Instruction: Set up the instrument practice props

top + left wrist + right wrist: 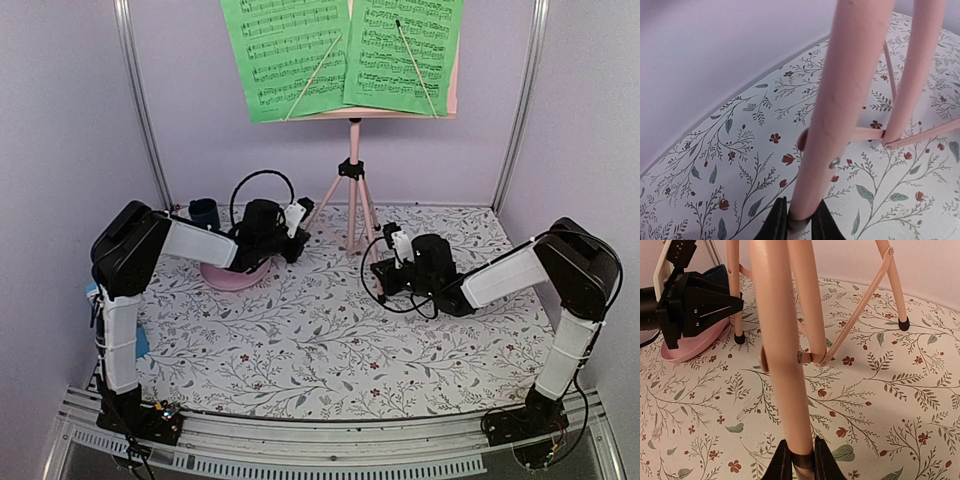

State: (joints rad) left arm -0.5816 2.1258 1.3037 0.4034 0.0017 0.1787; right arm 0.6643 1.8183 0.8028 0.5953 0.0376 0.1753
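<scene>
Overhead, the music stand (352,190) stood at the back of the floral tablecloth (300,340), with a left green page (285,55) and a right green page (405,50) on its desk. Lilac walls (60,120) and metal posts (140,100) closed in the table. The left gripper (303,232) reached one tripod foot and the right gripper (380,268) another. A pink disc (235,277) and a dark blue cup (204,212) sat by the left arm.

From the left wrist, the left gripper (799,226) was clamped around a pink leg, over cloth curving up to the wall (715,45).

From the right wrist, the right gripper (801,462) likewise pinched a leg near its foot. Beyond it lay the disc (690,346).
</scene>
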